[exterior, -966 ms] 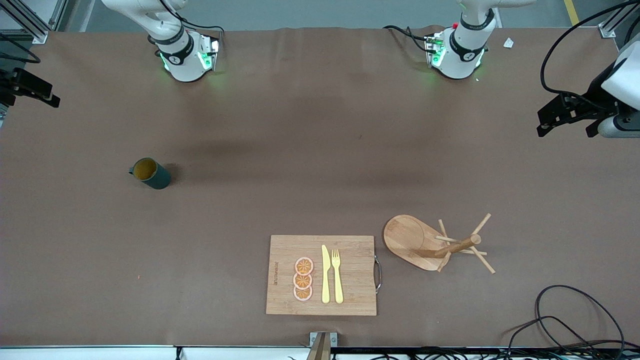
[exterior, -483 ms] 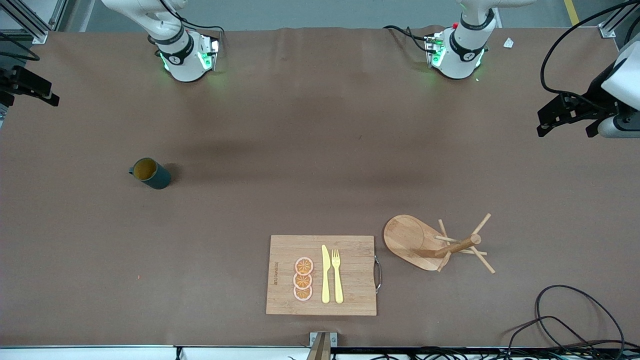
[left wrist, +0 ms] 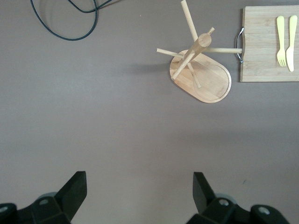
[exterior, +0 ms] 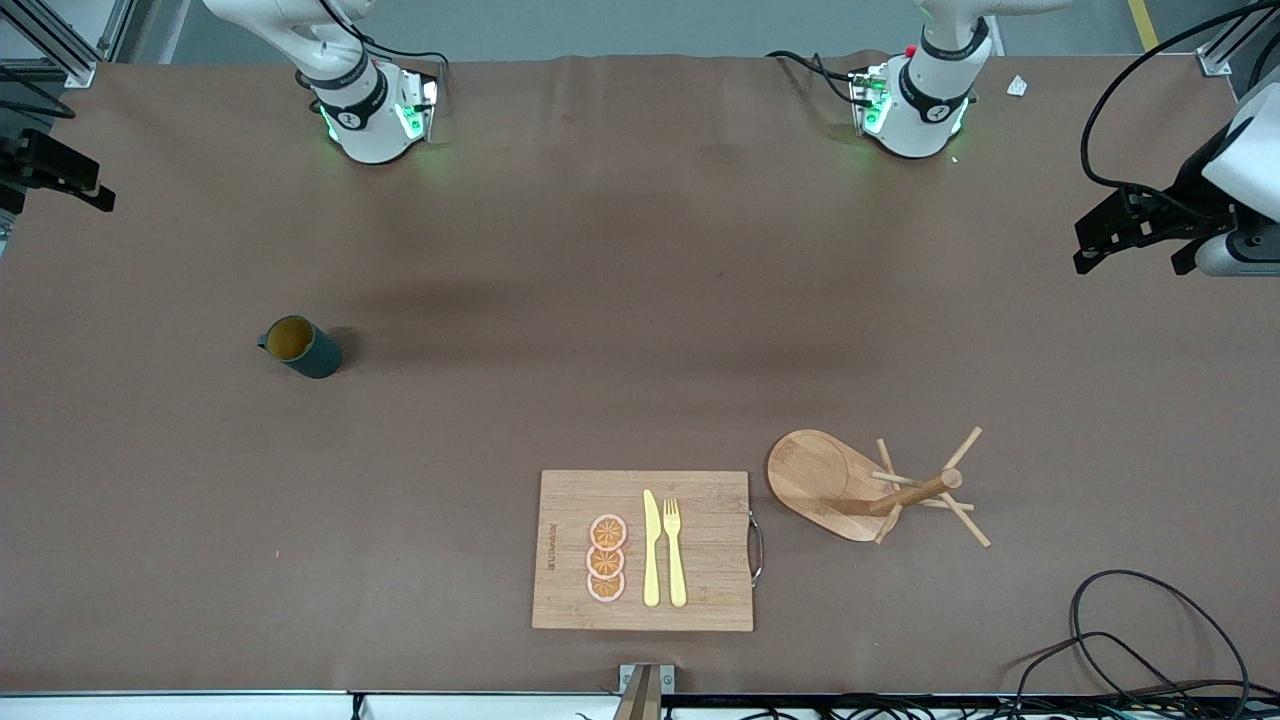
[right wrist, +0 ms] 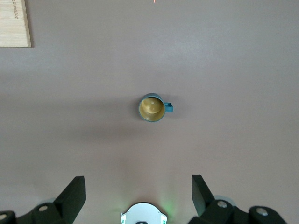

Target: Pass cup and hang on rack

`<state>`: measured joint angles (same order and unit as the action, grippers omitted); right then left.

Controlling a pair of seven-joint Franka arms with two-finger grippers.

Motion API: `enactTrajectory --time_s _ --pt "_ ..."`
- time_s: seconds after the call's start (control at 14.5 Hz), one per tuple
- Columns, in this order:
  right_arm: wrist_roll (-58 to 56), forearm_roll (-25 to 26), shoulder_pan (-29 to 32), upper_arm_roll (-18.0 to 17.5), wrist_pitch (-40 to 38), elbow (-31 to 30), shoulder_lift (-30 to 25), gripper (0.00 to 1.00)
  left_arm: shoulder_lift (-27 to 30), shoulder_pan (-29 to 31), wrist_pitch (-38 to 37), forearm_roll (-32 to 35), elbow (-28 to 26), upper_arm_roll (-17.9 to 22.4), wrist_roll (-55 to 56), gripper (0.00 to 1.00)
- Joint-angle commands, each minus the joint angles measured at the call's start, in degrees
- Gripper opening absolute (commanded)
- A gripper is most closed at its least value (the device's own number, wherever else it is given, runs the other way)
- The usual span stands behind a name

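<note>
The dark teal cup (exterior: pixel 300 346) with a yellow inside stands upright on the brown table toward the right arm's end, with its handle pointing to that end. It sits mid-picture in the right wrist view (right wrist: pixel 152 108). The wooden rack (exterior: pixel 830 480) stands nearer the front camera toward the left arm's end, and it also shows in the left wrist view (left wrist: pixel 205 74). My right gripper (right wrist: pixel 138 189) is open and empty, high above the table and apart from the cup. My left gripper (left wrist: pixel 139 186) is open and empty, high up and apart from the rack.
A bamboo cutting board (exterior: pixel 700 560) lies beside the rack, near the front edge. It holds a yellow knife (exterior: pixel 651 550), a fork (exterior: pixel 675 550) and orange slices (exterior: pixel 606 558). Black cables (exterior: pixel 1150 640) loop at the front corner by the left arm's end.
The right gripper has drifted very slightly. The cup, the rack and the left gripper have not moved.
</note>
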<state>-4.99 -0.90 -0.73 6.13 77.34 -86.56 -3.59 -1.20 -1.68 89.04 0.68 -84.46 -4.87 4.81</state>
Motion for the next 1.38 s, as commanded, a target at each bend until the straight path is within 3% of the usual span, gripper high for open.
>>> enactTrajectory --time_s 0.0,1.03,1.31 --pt "-0.5 -0.2 -0.5 0.4 0.5 -1.0 -1.5 1.0 -0.1 -0.1 -0.9 0.2 0.6 -0.1 0.4 1.0" --pt "-0.3 0.2 -0.6 0.5 -0.1 -0.3 -1.2 1.0 -0.1 -0.1 -1.0 0.2 0.6 -0.1 0.4 1.0" --pt "-0.8 0.5 -0.7 0.5 0.4 0.3 6.7 1.0 -0.1 -0.1 -1.0 0.2 0.6 -0.1 0.3 1.0"
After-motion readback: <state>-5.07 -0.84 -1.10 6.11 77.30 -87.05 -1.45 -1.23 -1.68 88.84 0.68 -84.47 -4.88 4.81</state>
